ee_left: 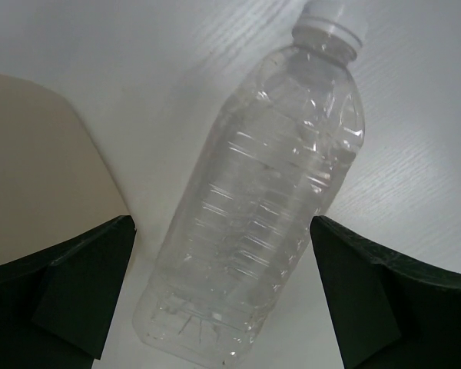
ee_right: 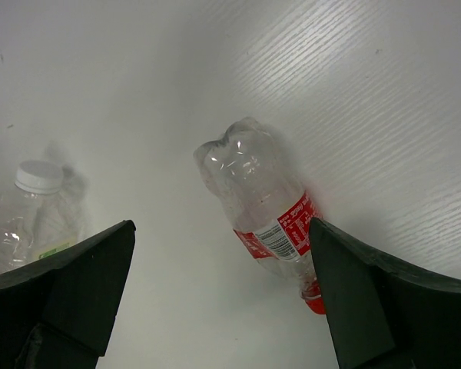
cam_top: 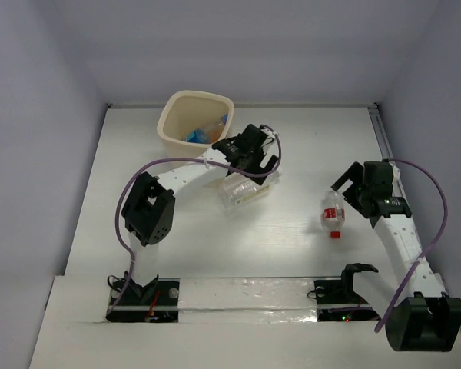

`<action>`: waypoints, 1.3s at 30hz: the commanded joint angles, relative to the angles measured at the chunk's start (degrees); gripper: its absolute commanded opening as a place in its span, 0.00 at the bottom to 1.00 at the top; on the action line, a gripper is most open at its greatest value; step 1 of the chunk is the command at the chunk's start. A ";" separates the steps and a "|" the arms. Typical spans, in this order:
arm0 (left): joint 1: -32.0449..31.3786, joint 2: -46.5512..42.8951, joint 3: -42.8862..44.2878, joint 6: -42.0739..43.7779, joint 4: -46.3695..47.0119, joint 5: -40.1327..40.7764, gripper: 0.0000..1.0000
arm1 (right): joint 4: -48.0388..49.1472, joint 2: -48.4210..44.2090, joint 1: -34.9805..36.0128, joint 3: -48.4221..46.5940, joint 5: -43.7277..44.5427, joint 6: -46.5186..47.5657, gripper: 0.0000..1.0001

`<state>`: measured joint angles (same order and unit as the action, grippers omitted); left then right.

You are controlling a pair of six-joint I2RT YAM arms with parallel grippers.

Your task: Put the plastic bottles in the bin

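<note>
The cream bin [cam_top: 171,117] stands at the back centre with blue-labelled bottles [cam_top: 207,132] inside. My left gripper [cam_top: 250,171] is open, just right of the bin. A plain clear bottle with a white cap [ee_left: 261,207] lies between its fingers, with gaps on both sides; it also shows in the top view [cam_top: 246,190]. The bin's wall [ee_left: 31,169] fills the left of the left wrist view. My right gripper [cam_top: 352,192] is open above the table. A red-labelled, red-capped bottle [ee_right: 267,211] lies on its side near the right finger, not held; it also shows in the top view [cam_top: 333,214].
The same clear, white-capped bottle [ee_right: 32,211] lies far left in the right wrist view. White walls close in the table on three sides. A taped strip [cam_top: 246,296] runs along the near edge between the arm bases.
</note>
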<state>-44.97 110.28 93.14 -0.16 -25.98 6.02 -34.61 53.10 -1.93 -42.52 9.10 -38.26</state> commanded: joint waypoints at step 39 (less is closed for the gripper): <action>-0.38 -9.81 -3.86 -6.15 7.87 -15.42 0.54 | 3.94 28.20 -1.05 -7.13 -10.25 10.75 0.55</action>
<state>-44.95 110.69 85.84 -2.68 -21.82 -6.72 -33.67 80.99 -2.68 -47.62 0.95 -27.05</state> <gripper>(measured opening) 0.799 0.627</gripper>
